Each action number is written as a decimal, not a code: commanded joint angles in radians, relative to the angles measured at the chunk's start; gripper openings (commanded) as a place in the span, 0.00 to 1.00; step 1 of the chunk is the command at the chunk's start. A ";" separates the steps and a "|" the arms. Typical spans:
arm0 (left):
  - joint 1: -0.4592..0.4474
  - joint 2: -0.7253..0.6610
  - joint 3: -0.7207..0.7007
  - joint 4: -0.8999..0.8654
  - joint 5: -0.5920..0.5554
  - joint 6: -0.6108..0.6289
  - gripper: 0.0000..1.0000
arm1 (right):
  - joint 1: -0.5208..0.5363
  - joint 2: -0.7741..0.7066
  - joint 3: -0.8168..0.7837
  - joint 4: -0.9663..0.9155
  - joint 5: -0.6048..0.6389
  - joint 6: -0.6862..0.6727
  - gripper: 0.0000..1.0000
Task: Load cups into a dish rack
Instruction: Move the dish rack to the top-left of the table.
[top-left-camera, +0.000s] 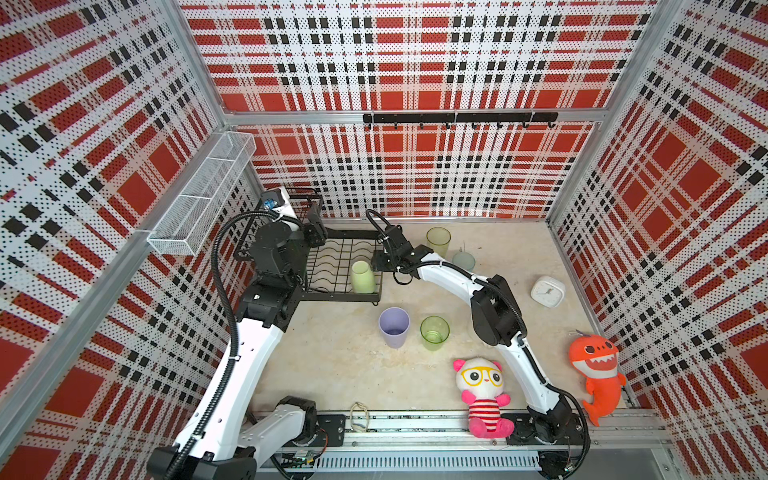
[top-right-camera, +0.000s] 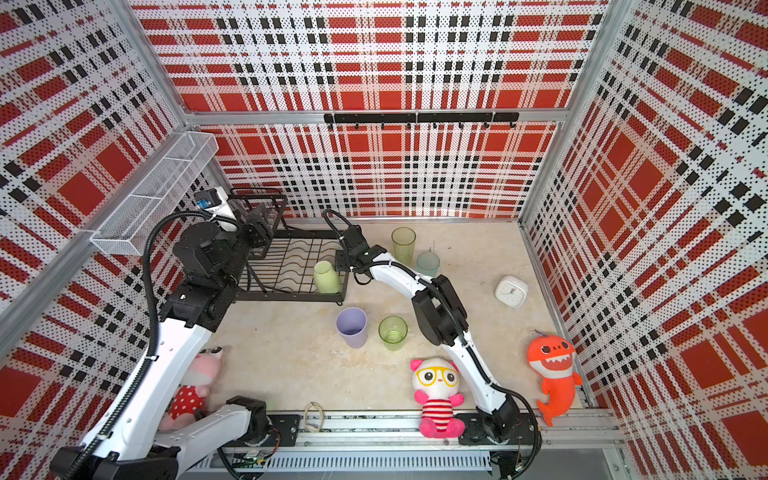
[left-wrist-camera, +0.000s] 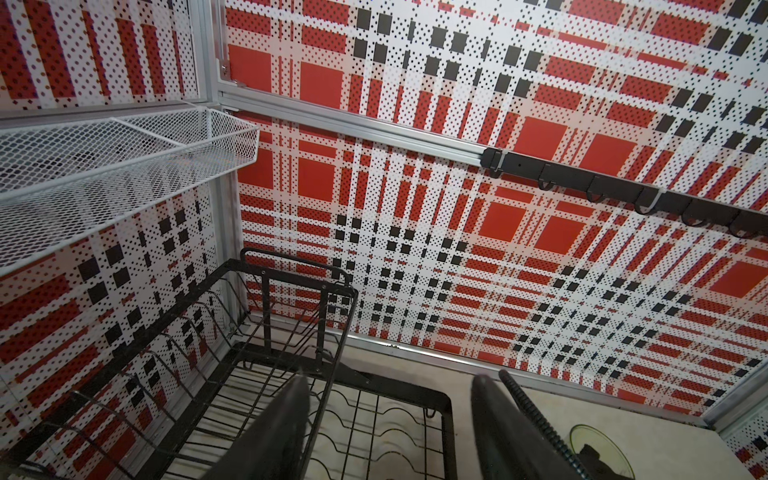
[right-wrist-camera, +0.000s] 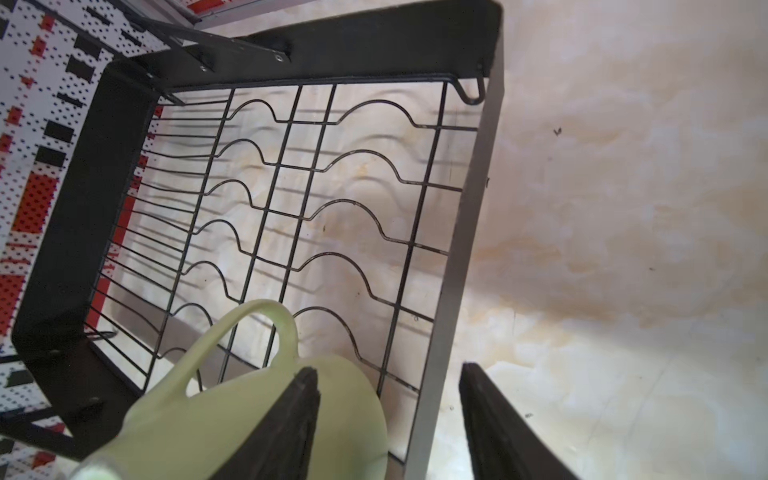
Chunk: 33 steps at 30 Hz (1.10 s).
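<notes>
Pale green mug (right-wrist-camera: 232, 415) on the dish rack's (top-left-camera: 340, 296) lower tray.
We see right hand (right-wrist-camera: 388, 368) and left hand (left-wrist-camera: 390, 378) spread apart, empty; the right one perhaps touches the mug.
</notes>
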 joint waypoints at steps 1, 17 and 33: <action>-0.006 -0.015 0.003 -0.011 -0.011 0.011 0.65 | 0.000 0.018 0.033 -0.020 0.012 0.011 0.56; -0.021 -0.007 0.016 -0.011 -0.029 0.015 0.65 | -0.009 0.035 0.027 -0.060 0.031 -0.011 0.32; -0.027 -0.004 0.010 -0.010 -0.052 0.017 0.65 | -0.009 0.008 0.022 -0.124 0.175 -0.057 0.14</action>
